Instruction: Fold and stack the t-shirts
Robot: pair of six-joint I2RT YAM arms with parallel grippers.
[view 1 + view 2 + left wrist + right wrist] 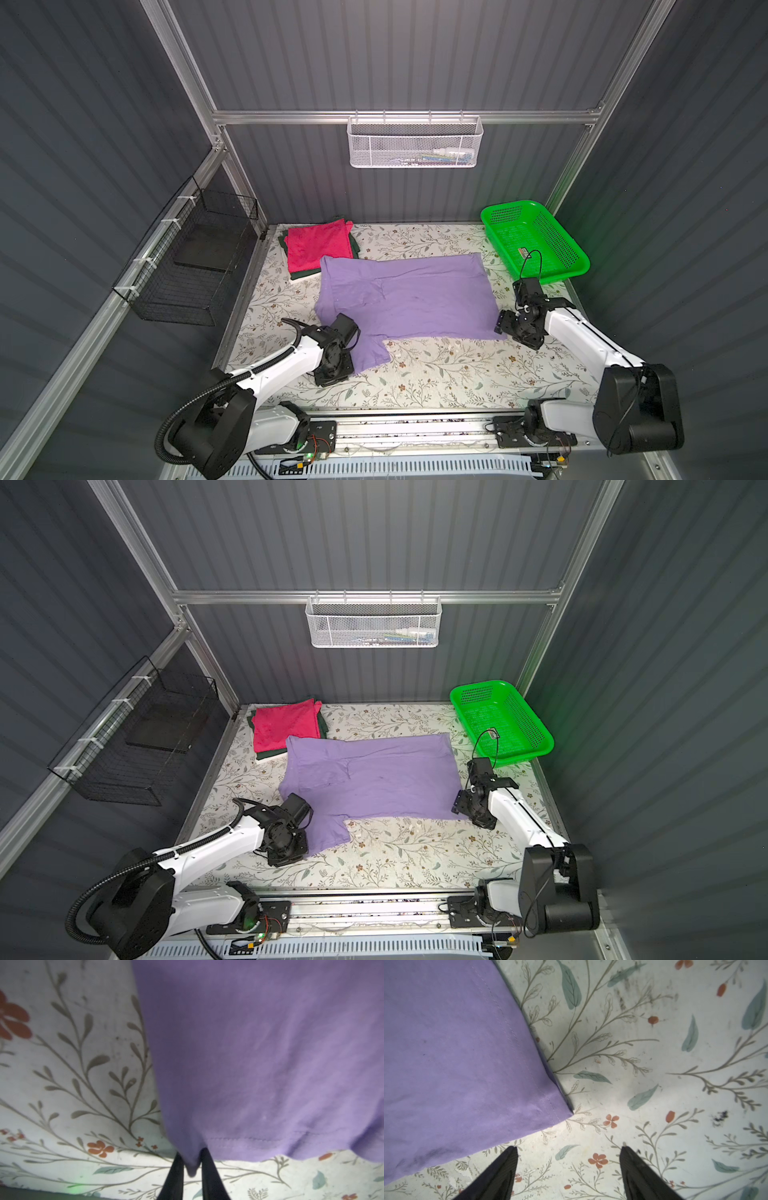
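One lavender t-shirt (407, 295) lies spread flat, left gripper (192, 1160) pinching its edge.

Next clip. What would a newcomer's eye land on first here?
The lavender t-shirt lies spread across the middle of the floral table, the left tool pinching its near sleeve's hem and the right tool open just off its near right corner. At the far left a folded magenta t-shirt lies on a dark green t-shirt; a bright green basket sits far right.

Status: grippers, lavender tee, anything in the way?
Left gripper shut on lavender tee, sleeve corner. Right gripper open beside hem corner, not gripping. Tee's far corner overlaps folded pink tee.
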